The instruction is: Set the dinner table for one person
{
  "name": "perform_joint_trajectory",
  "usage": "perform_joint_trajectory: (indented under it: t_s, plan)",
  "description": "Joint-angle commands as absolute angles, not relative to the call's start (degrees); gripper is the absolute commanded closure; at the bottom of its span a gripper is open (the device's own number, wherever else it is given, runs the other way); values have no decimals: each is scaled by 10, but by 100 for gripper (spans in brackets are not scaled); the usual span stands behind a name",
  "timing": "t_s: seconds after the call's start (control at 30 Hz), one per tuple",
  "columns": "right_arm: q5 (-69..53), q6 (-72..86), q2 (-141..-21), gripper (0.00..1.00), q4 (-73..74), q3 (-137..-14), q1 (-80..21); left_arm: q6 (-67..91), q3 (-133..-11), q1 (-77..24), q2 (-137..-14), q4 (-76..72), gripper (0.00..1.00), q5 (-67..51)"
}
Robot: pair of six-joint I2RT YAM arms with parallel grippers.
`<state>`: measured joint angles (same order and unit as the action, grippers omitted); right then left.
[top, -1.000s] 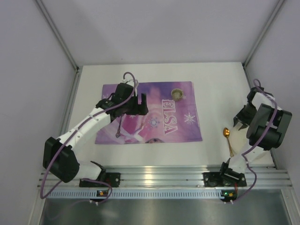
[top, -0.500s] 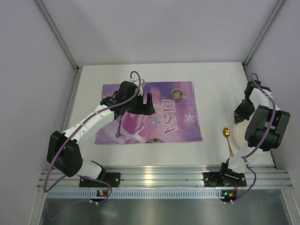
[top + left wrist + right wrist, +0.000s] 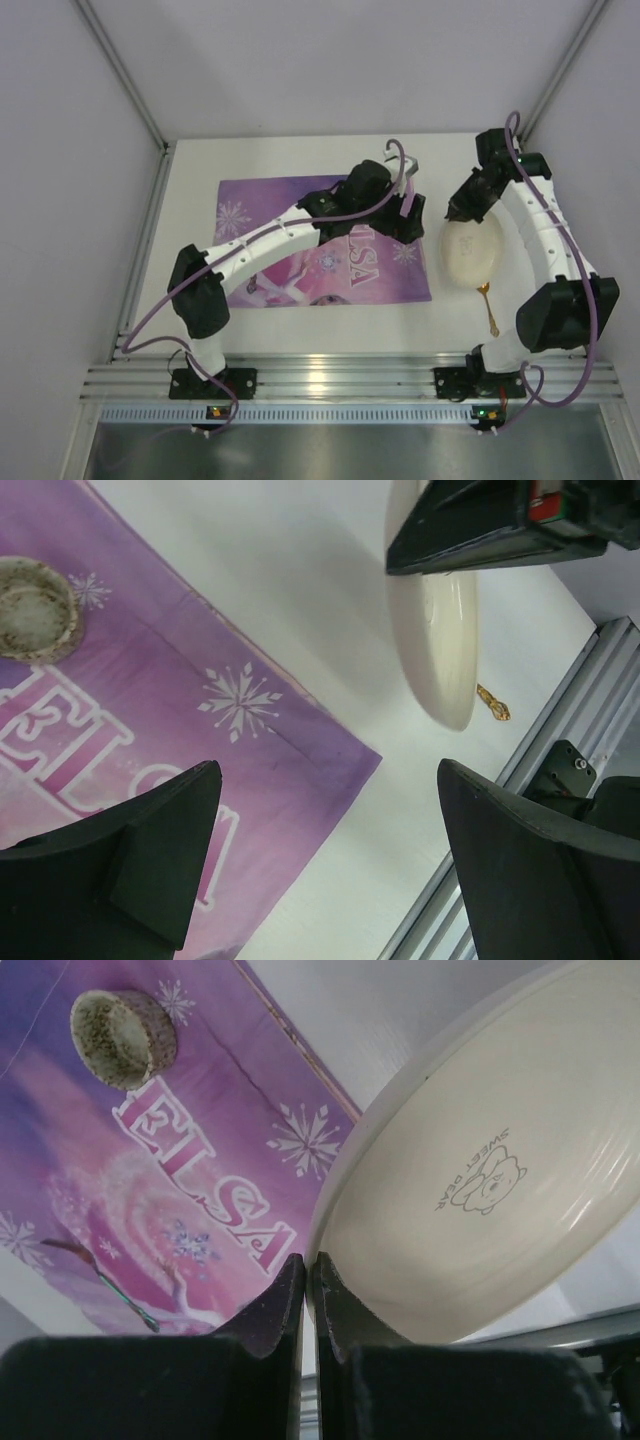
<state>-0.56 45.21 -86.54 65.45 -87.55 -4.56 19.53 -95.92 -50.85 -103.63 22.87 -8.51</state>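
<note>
I count one plate [image 3: 470, 255], one spoon [image 3: 489, 312], one cup [image 3: 122, 1024], one fork [image 3: 100, 1278], one placemat [image 3: 300, 200]. Right gripper [image 3: 308, 1280] pinches the plate rim; left gripper [image 3: 330, 820] is spread wide.

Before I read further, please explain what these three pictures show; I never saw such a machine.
Two robot arms, left and right, are bolted to the near edge of a white table. One picture looks down from above; the other two come from a camera on each wrist. On the table lies a purple placemat carrying a small cup and a fork; a gold spoon lies beside it. The right pincer is shut on the rim of a cream plate, tilted. The left pincer is open and empty.
</note>
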Motion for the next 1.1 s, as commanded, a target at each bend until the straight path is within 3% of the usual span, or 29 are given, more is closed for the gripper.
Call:
perform_joint_trajectory:
  t_s: [0.0,0.37,0.5,0.73,0.77,0.93,1.07]
  plan:
    - [-25,531,-858,100,686,-902,-60,187,-999,-533,-1049,202,6,-20]
    - [-89,605,-827,100,672,-896,-63,172,-990,-594,-1061,179,7,37]
    - [-119,629,-815,100,671,-893,-63,161,-992,-610,-1071,179,16,78]
    - [-199,664,-788,100,654,-860,-63,156,-1008,-617,-1098,193,41,141]
    - [-201,665,-781,100,655,-857,-63,156,-1009,-617,-1097,192,54,143]
    - [-204,664,-761,100,660,-837,-64,156,-1018,-617,-1096,189,94,156]
    - [-198,651,-751,100,658,-826,-65,154,-1033,-618,-1100,204,100,168]
